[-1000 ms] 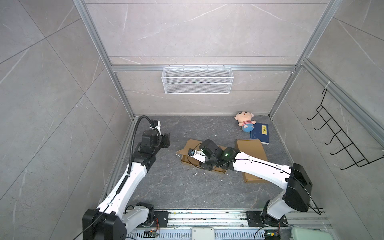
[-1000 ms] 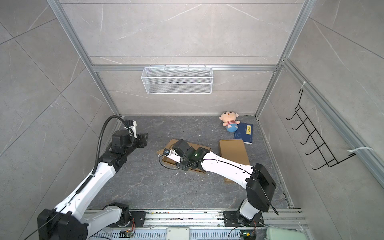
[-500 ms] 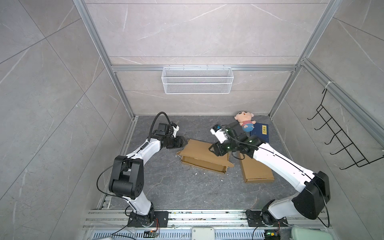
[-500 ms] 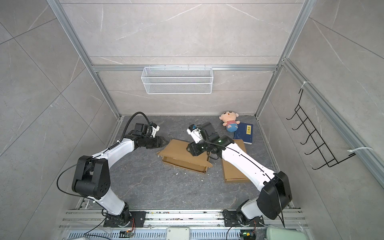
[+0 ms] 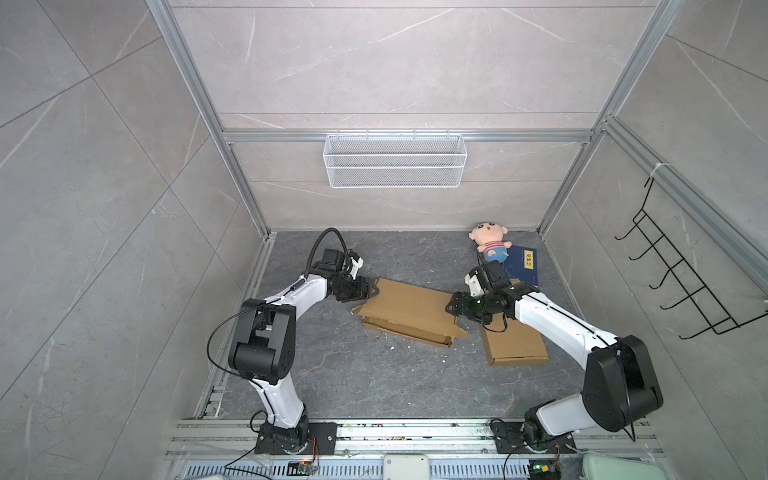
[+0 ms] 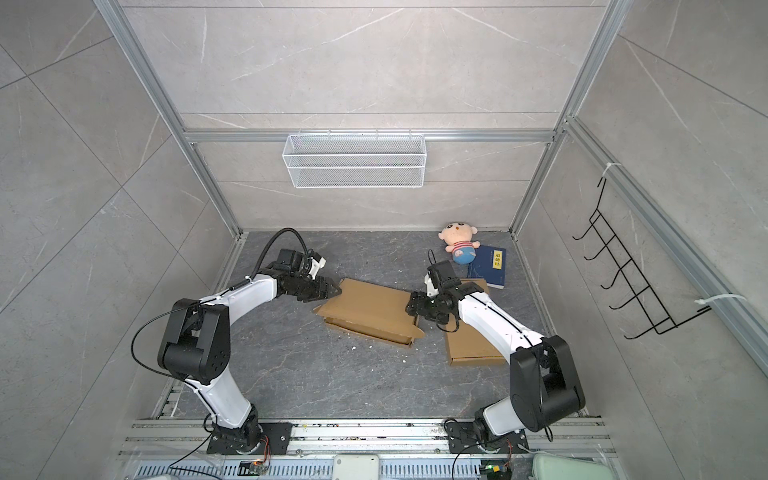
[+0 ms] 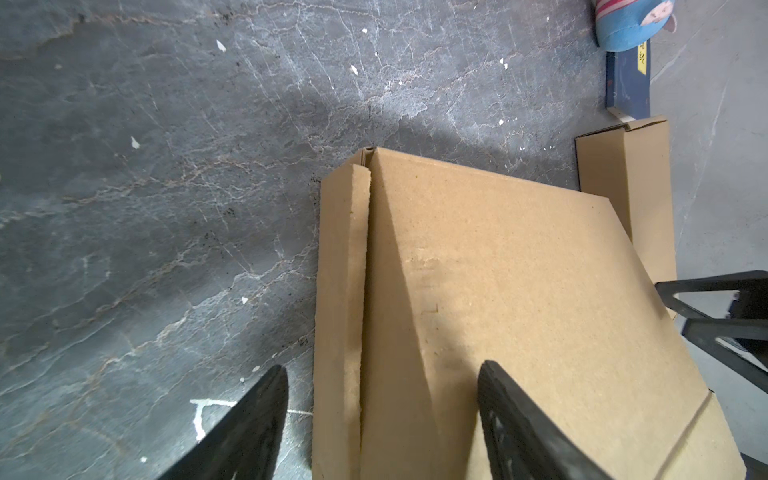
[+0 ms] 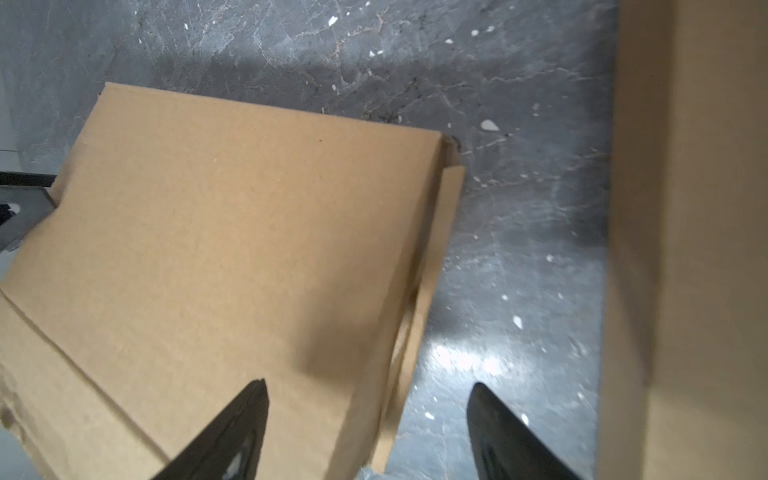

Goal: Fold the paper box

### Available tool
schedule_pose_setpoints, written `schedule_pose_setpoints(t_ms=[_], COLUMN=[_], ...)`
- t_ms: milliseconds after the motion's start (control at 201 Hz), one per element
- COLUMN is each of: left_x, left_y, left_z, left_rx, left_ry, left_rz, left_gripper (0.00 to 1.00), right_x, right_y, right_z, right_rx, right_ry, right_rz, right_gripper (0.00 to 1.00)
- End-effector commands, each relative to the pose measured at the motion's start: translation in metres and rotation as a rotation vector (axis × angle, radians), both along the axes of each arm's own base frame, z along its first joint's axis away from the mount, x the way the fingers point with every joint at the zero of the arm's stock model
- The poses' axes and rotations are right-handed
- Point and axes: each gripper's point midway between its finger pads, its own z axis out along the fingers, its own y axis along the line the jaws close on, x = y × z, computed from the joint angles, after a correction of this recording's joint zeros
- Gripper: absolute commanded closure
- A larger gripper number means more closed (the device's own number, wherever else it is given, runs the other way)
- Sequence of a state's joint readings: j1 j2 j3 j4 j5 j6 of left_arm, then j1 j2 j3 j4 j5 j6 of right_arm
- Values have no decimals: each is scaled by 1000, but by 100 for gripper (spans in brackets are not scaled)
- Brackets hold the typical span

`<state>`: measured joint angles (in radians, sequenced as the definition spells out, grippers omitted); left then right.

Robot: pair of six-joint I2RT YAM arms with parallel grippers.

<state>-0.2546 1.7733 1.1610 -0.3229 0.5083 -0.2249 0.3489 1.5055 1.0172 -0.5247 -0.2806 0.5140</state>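
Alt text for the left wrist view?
A partly folded cardboard box lies on a dark grey floor, the left gripper open over one edge. Beyond it: a second flat box, a blue book and part of a plush toy.

In the right wrist view the paper box (image 8: 216, 249) is cropped and the spare carton (image 8: 690, 208) blurred.
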Motion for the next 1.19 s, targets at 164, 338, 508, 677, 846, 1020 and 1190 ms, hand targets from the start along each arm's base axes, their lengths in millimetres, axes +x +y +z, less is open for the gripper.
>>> schedule_pose_setpoints(t_ms=[164, 338, 508, 677, 846, 1020, 1190], left_x=[-17, -26, -34, -43, -55, -66, -73], left_y=[1, 5, 8, 10, 17, 32, 44], left_z=[-11, -17, -20, -17, -17, -23, -23], left_rx=[-20, -4, -15, -33, -34, 12, 46], left_ry=[34, 50, 61, 52, 54, 52, 59], left_rz=[12, 27, 57, 84, 127, 202, 244], left_gripper=[31, 34, 38, 42, 46, 46, 40], right_x=[0, 2, 10, 18, 27, 33, 32], right_y=[6, 12, 23, 36, 56, 61, 56], right_z=[-38, -49, -49, -49, -45, -55, -62], right_rx=[17, 41, 78, 98, 113, 82, 46], right_ry=[50, 52, 44, 39, 29, 36, 46], right_rz=[23, 42, 61, 87, 121, 127, 159], right_gripper=[29, 33, 37, 40, 41, 41, 34])
